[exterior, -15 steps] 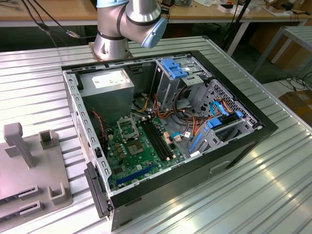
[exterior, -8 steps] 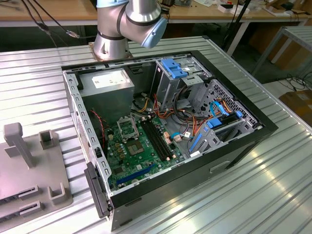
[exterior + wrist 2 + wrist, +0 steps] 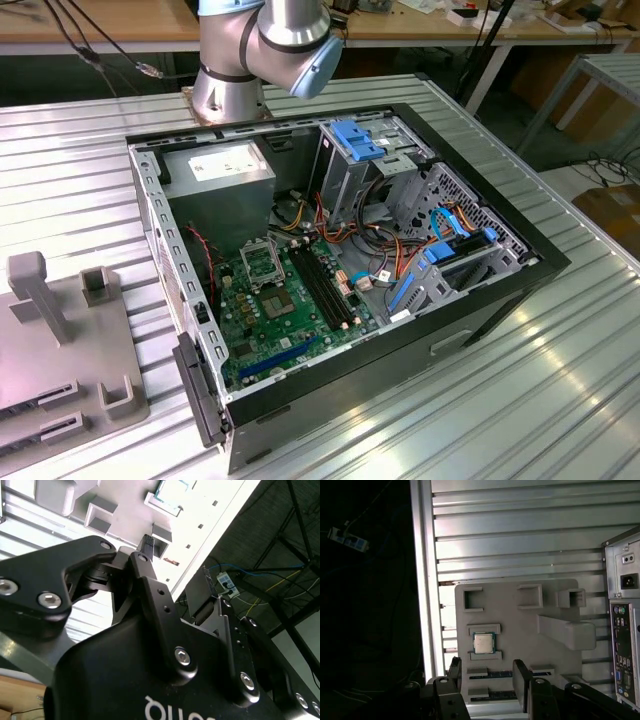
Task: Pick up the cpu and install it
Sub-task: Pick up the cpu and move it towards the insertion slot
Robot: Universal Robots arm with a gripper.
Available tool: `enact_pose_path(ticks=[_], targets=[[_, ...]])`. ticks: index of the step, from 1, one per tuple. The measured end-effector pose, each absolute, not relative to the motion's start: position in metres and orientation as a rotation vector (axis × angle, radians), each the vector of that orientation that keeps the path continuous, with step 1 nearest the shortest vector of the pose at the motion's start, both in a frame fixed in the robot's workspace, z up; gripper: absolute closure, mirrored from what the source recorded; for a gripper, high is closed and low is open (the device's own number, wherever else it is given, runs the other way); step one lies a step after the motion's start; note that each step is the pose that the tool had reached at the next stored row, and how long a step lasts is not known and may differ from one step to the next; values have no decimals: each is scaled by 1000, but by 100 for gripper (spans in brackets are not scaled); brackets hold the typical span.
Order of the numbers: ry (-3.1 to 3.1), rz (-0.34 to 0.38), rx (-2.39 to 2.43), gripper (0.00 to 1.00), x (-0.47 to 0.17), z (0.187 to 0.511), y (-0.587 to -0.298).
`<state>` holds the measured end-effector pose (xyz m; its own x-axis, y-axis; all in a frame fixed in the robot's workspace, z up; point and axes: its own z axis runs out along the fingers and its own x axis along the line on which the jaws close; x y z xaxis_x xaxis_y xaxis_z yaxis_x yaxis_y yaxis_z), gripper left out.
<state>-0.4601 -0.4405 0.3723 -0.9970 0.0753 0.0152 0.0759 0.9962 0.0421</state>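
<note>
Pincer (image 3: 487, 677): released. In the first wrist view my two fingers (image 3: 521, 680) stand well apart with nothing between them.
Cpu (image 3: 481, 643): lies flat, silver top up, in its cradle between two low brackets on the grey plate (image 3: 520, 630). It is apart from my fingers.
Where I am: hanging over the plate with the cpu just beyond my fingertips. I touch neither the cpu nor the plate.
Done: nothing I can point to. The pick is not yet made.
Left: by my reckoning the whole job, both the grasp and seating the cpu in the socket (image 3: 262, 262) on the board (image 3: 290, 320) inside the open case (image 3: 540, 262).
Socket: looks bare in the exterior view. I cannot tell whether its frame is lifted or latched.
Apart: plate and case stand side by side on the ribbed table (image 3: 560, 400), the plate on the exterior view's left.
Cut off: the plate runs off the exterior view's left edge, and my arm leaves that view at the top.
Hidden: my fingers cover part of the dark strips (image 3: 492, 674) slotted near the plate's edge.
Hard to make out: in the second wrist view my own body blocks most of the plate, and I cannot judge how high I hang above the cpu.
</note>
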Motion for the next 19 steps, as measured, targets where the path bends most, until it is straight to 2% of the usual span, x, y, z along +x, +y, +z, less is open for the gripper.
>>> enact_pose_path(ticks=[19], targets=[[-3125, -66, 8, 47, -461, 368, -441]])
